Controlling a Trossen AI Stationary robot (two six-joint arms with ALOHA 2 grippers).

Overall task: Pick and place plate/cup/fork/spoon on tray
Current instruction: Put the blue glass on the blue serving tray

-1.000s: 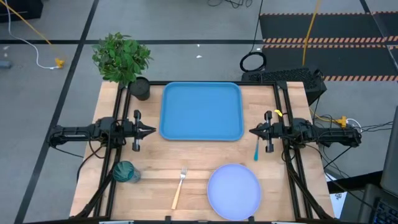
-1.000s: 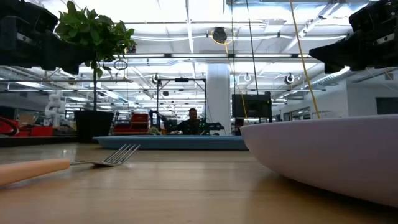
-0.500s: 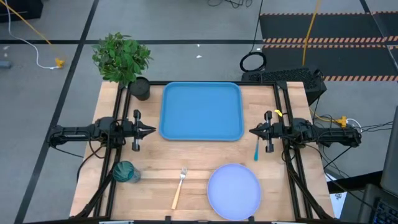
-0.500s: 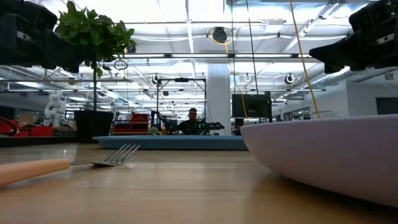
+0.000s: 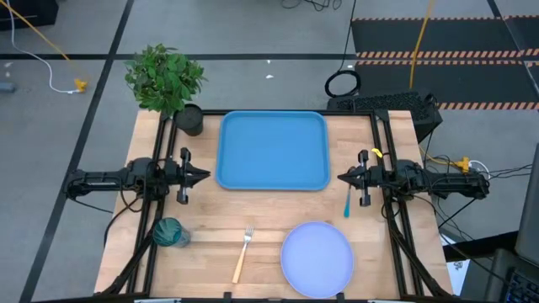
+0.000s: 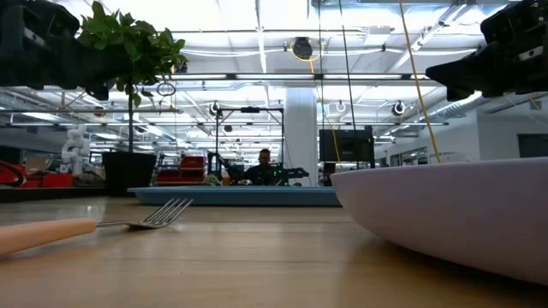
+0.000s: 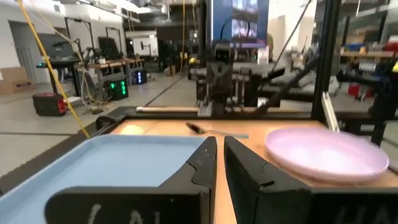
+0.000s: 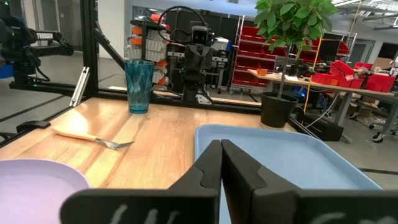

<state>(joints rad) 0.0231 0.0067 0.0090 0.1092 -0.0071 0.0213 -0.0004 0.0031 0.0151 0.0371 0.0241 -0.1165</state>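
Note:
The blue tray (image 5: 273,151) lies at the table's far middle. The pale plate (image 5: 317,259) lies near the front edge and fills the right of the low view (image 6: 445,214). The orange-handled fork (image 5: 242,254) lies to the plate's left. The teal cup (image 5: 169,232) stands upright at the front left. The blue-handled spoon (image 5: 347,202) lies just beside the tray's right edge, below my right gripper. My left gripper (image 5: 206,176) is shut and empty, hovering at the tray's left edge. My right gripper (image 5: 341,178) is shut and empty, hovering at the tray's right edge.
A green plant (image 5: 166,77) in a black pot (image 5: 190,119) stands at the table's far left corner. Black frame rails (image 5: 396,227) run along the left and right sides of the table. Bare wood shows between the tray and the tableware at the front.

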